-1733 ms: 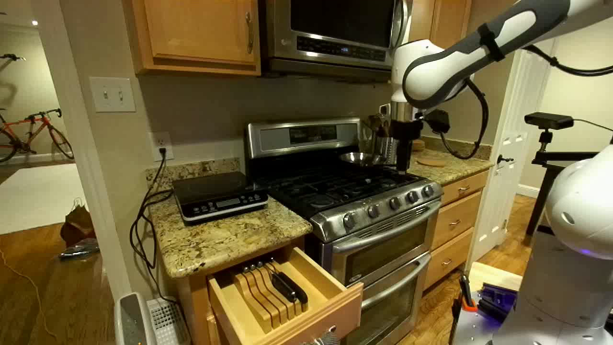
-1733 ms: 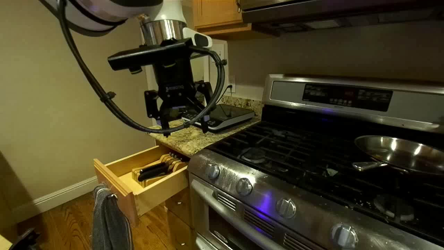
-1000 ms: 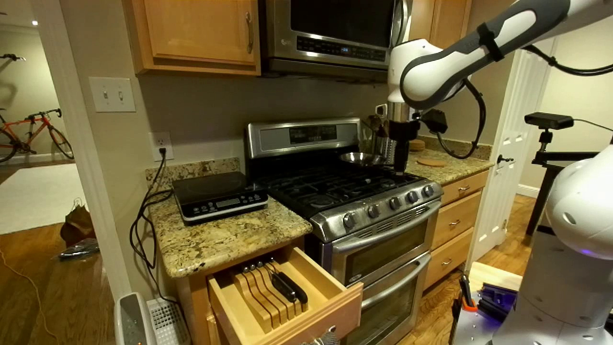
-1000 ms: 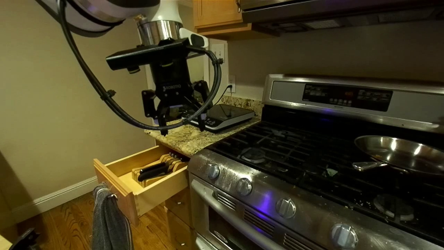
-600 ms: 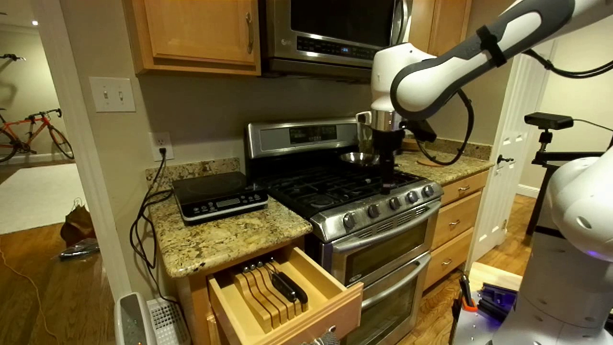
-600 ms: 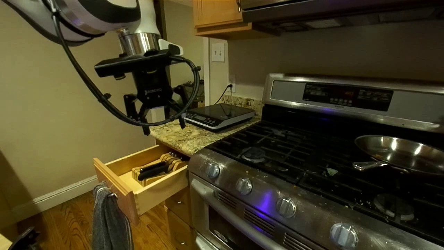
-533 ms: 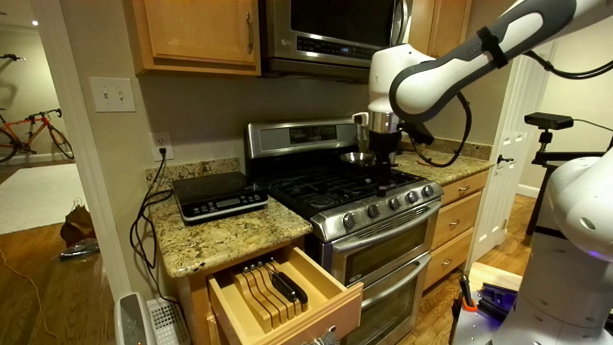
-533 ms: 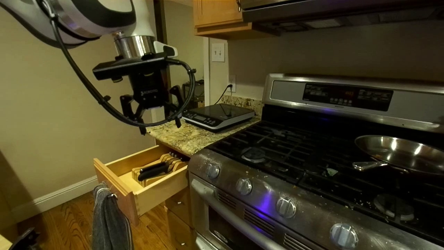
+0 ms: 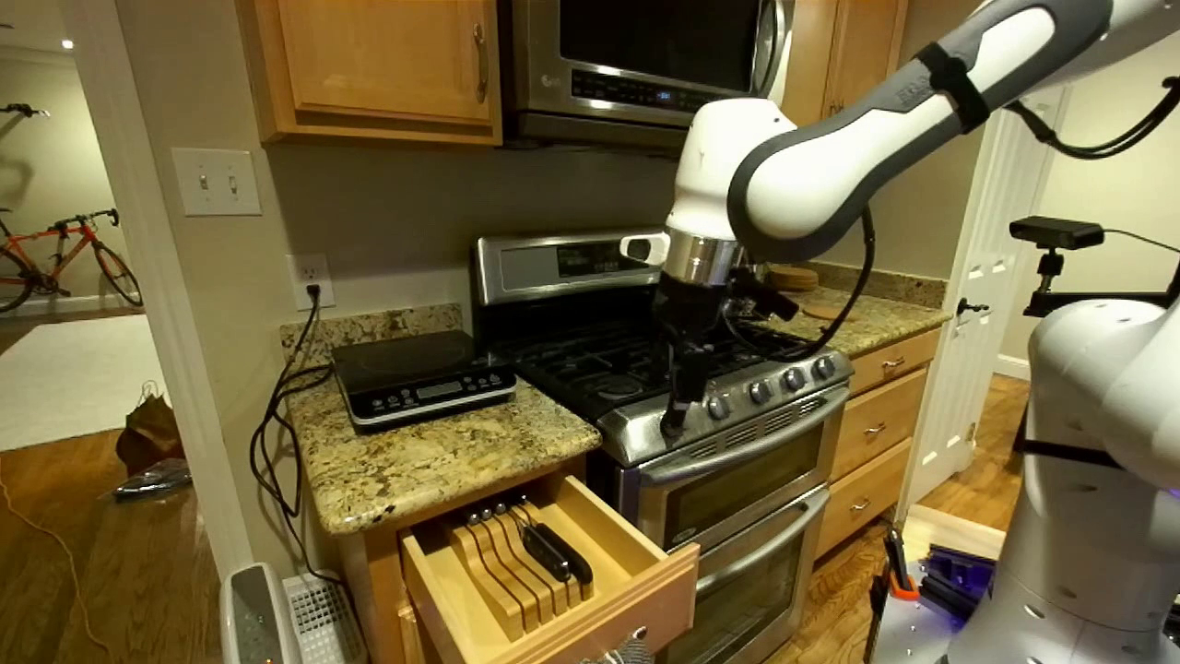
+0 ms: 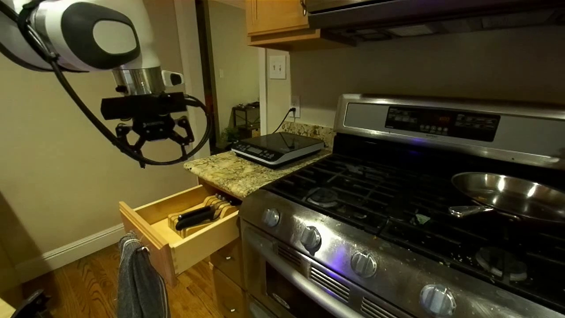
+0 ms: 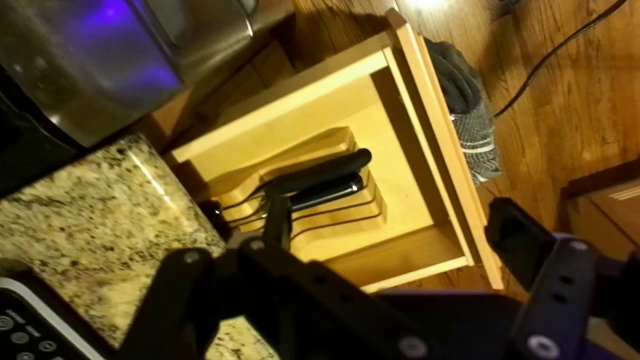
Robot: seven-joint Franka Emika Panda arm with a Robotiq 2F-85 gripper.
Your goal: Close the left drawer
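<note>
Jaws spread wide, the pulled-out drawer [image 11: 400, 190] lying below them, apart.

Kitchen drawer [image 11: 402, 195]: pulled well open, level, below the gripper [image 10: 163, 160], apart
Drawer box [image 10: 205, 247]: pale wood
Drawer front [image 9: 656, 599]: browner wood, upright

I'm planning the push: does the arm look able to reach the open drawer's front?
Probably yes: the gripper hangs above the drawer, nothing visible between, though a cloth hangs on the front.

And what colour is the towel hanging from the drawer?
Mostly dark grey; the towel shows best in an exterior view.
</note>
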